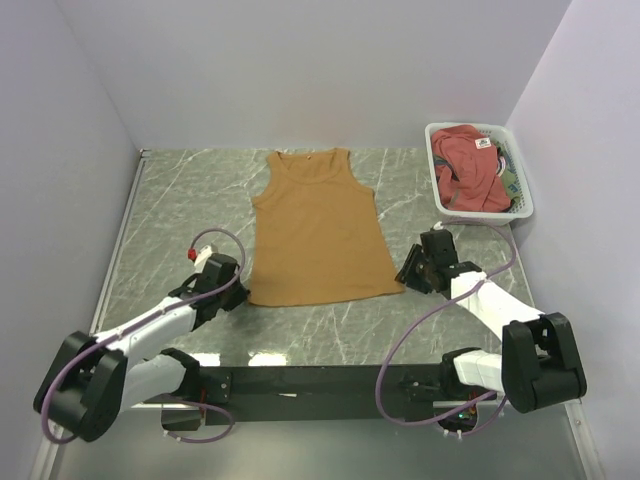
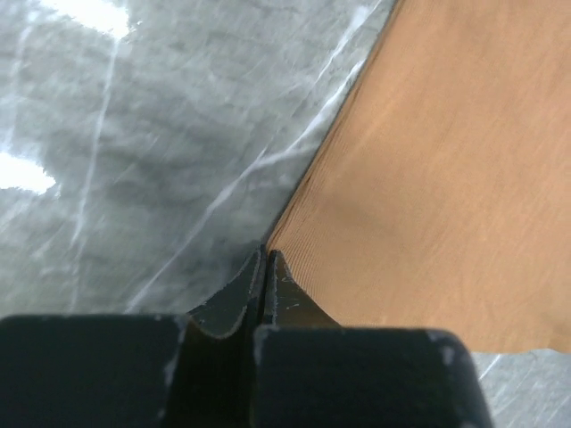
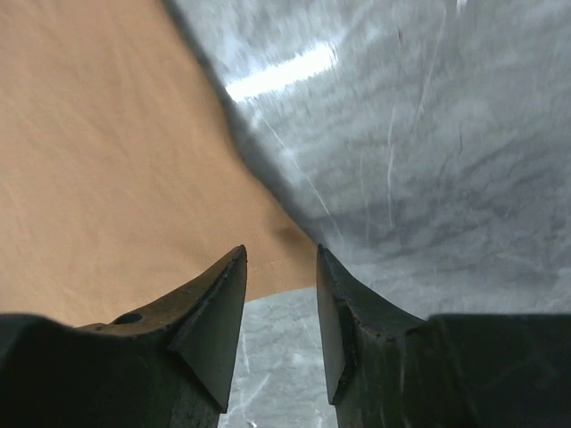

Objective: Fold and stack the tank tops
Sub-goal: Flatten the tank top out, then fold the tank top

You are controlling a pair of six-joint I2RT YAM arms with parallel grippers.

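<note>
Folding has not started. The tan tank top [image 1: 318,228] lies flat on the bench [image 1: 180,200]. The red tank top [image 1: 468,160] sits bunched in the white basket [image 1: 524,205]. The left hand [image 2: 266,259] is shut tight at the tan top's near corner, and it is not clear if it pinches cloth. The right hand [image 3: 281,254] is part open over the other corner and holds nothing.

Left arm [image 1: 150,325] is stretched forward and angled inward, wrist down low, left gripper [image 2: 264,259] pinched totally closed, fingertips together. Right arm [image 1: 490,300] kinda mirrors it from the other side, right gripper [image 3: 280,254] tilted down, jaws parted.
</note>
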